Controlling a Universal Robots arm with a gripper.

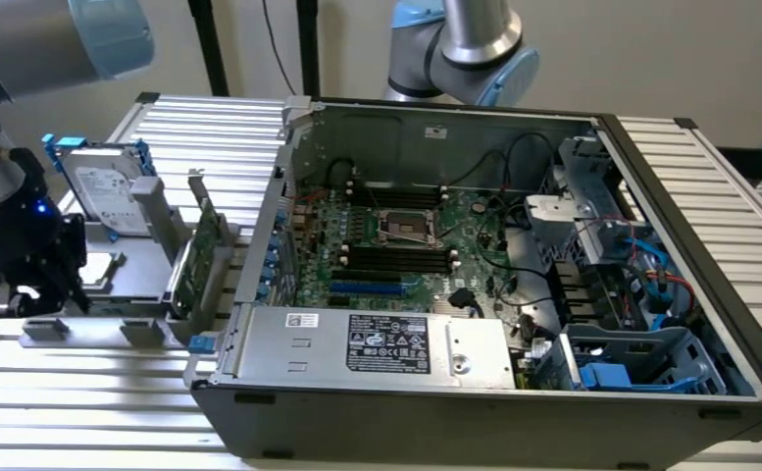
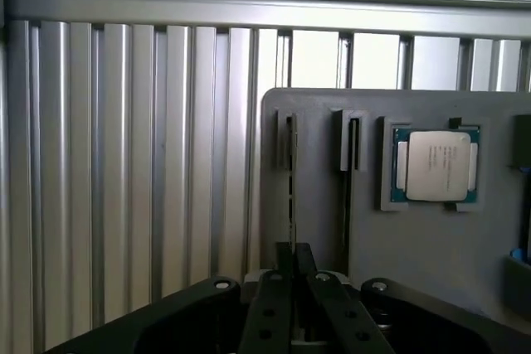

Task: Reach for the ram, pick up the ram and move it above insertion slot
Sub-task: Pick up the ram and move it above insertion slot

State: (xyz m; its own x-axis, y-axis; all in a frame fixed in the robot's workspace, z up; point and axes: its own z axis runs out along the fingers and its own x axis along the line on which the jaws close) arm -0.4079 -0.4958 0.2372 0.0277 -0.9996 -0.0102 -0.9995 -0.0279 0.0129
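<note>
On the exterior view my gripper (image 1: 27, 289) sits at 9 o'clock, low over the grey parts holder (image 1: 106, 285). It is well apart from the open computer case (image 1: 694, 285), which fills the middle and 3 o'clock side. Through the wrist view I see the ram (image 2: 292, 180) edge-on as a thin line standing in one of the holder's narrow slots, with a processor chip (image 2: 436, 163) seated in a pocket nearby. The two fingers are drawn in to a narrow gap with the end of the ram between them, so I judge it gripped. The reach looks done and the grasp made. The stick still appears seated in the holder, so the lift is left. So is the carry to the insertion slot (image 1: 394, 258) on the motherboard, near the frame's centre.
</note>
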